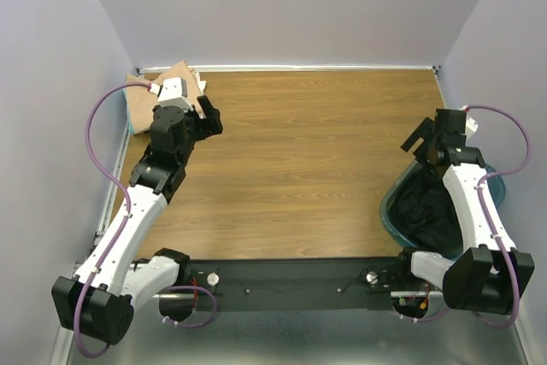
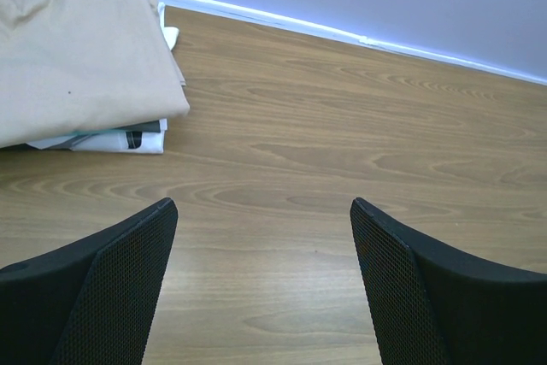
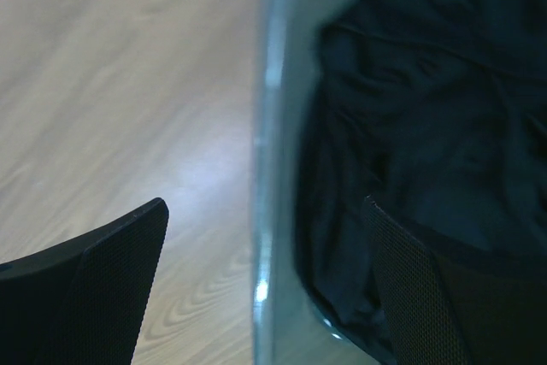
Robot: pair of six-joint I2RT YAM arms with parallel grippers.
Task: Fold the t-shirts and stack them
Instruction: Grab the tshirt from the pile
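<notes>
We see both pincers spread apart, holding nothing. The left gripper [image 2: 261,211] hangs near the folded tan t-shirt [image 2: 77,49], stacked on pale shirts [image 2: 111,138] at the table [image 2: 342,126]'s far-left corner. The right gripper [image 3: 265,207] straddles the teal bin [image 3: 267,126]'s rim, and the black t-shirt [image 3: 419,108] lies crumpled inside.

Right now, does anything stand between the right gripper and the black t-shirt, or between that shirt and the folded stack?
Only the bin's rim, directly below the open right gripper; the black t-shirt lies inside, uncovered. The table across to the folded stack shows bare wood, though the open left gripper hovers beside that stack.
</notes>
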